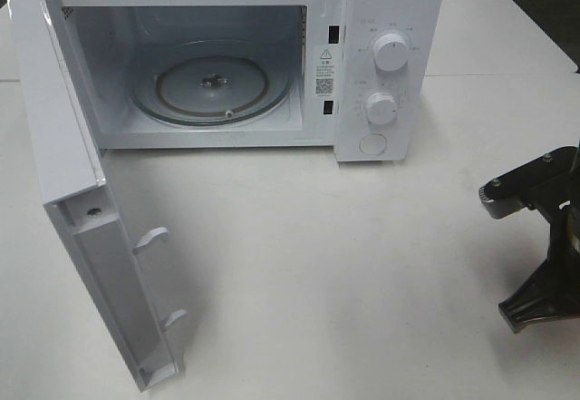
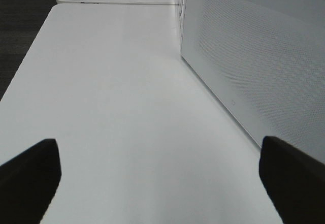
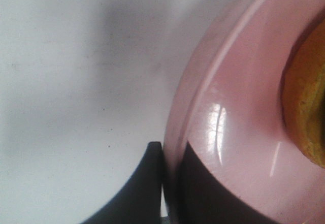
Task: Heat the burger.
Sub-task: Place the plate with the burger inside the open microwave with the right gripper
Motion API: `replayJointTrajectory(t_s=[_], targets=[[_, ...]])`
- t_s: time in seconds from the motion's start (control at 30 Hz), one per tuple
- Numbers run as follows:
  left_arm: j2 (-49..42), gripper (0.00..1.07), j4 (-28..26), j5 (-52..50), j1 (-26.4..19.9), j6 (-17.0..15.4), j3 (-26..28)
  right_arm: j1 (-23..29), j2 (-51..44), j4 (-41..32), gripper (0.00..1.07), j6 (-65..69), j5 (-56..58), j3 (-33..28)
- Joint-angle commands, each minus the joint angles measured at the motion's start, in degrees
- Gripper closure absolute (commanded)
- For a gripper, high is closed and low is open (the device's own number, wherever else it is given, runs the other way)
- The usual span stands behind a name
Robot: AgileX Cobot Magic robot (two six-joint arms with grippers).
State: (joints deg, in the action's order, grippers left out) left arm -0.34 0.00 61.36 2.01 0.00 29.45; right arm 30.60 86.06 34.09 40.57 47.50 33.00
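Note:
Only an edge of the burger [image 3: 307,112] shows in the right wrist view, yellow-brown, lying on a pink plate [image 3: 238,82]. My right gripper [image 3: 170,153] is shut on the plate's rim, one dark finger [image 3: 144,188] under it and the other on top. In the exterior high view only part of the right arm [image 1: 544,246] shows at the right edge; plate and burger fall outside that view. My left gripper [image 2: 160,183] stands open over bare table with nothing between its fingers [image 2: 30,178].
A white microwave [image 1: 381,19] stands at the back with its door [image 1: 82,228] swung open to the left and a glass turntable [image 1: 213,82] inside. A dotted white panel [image 2: 254,56] of it runs beside my left gripper. White table [image 1: 344,273] lies in front.

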Motion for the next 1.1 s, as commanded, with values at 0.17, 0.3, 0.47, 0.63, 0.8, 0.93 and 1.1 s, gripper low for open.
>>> replayJointTrajectory(t_s=[0.17, 0.3, 0.47, 0.63, 0.8, 0.93, 1.1], targets=[[-0.9, 0.08, -0.3, -0.1, -0.2, 0.0, 0.1, 5.3, -4.5, 2.8, 1.07, 0.5, 6.6, -0.1], [-0.9, 0.08, -0.3, -0.1, -0.2, 0.0, 0.1, 9.8, -5.6, 2.8, 1.07, 0.4, 9.6, -0.1], [-0.9, 0.08, -0.3, -0.1, -0.2, 0.0, 0.1, 14.6, -5.7, 2.8, 1.07, 0.5, 11.1, -0.1], [-0.9, 0.08, -0.3, -0.1, -0.2, 0.0, 0.1, 20.1, -5.7, 2.8, 1.07, 0.8, 12.3, -0.1], [-0.9, 0.08, -0.3, -0.1, -0.2, 0.0, 0.1, 25.2, -5.7, 2.8, 1.07, 0.6, 12.5, -0.1], [-0.9, 0.08, -0.3, -0.1, -0.2, 0.0, 0.1, 29.2, -5.7, 2.8, 1.07, 0.5, 12.5, -0.1], [-0.9, 0.08, -0.3, -0.1, -0.2, 0.0, 0.1, 33.4, -5.7, 3.2, 1.07, -0.5, 12.5, -0.1]])
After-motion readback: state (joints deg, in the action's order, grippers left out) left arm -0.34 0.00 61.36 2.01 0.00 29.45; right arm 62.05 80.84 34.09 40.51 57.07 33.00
